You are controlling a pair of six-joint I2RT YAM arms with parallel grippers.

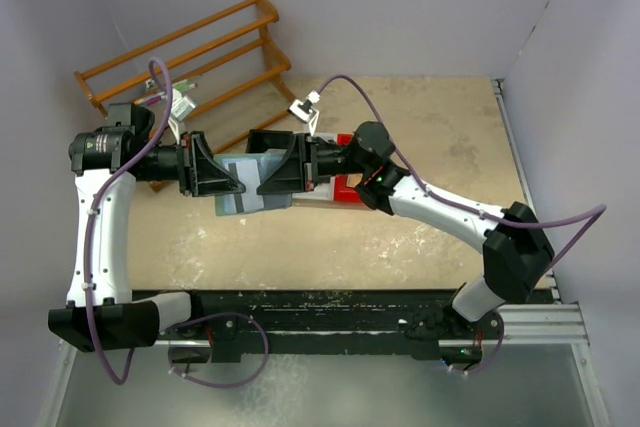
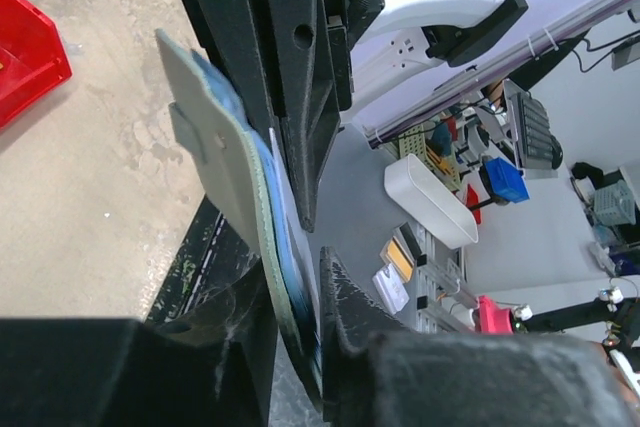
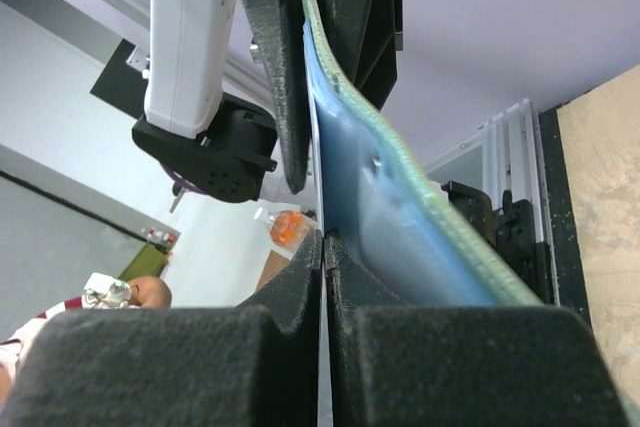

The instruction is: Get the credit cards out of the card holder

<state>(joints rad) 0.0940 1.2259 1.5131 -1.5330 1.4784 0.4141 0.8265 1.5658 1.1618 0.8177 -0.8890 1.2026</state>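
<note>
The card holder [image 1: 247,194], grey-green outside and blue inside, hangs edge-on above the table between my two grippers, which face each other. My right gripper [image 1: 262,185] [image 3: 322,239] is shut on the thin white edge of a credit card [image 3: 320,177] that lies against the holder's blue inner face [image 3: 400,227]. My left gripper [image 1: 240,185] [image 2: 295,282] straddles the holder's opposite edge [image 2: 215,157] with its jaws slightly parted, the holder resting against one finger [image 2: 360,327]. The rest of the credit cards are hidden.
A red bin [image 1: 347,187] [image 2: 25,52] sits on the table under the right wrist. A wooden rack [image 1: 190,52] stands at the back left, behind the left arm. The beige tabletop [image 1: 430,147] ends at a metal rail on the right.
</note>
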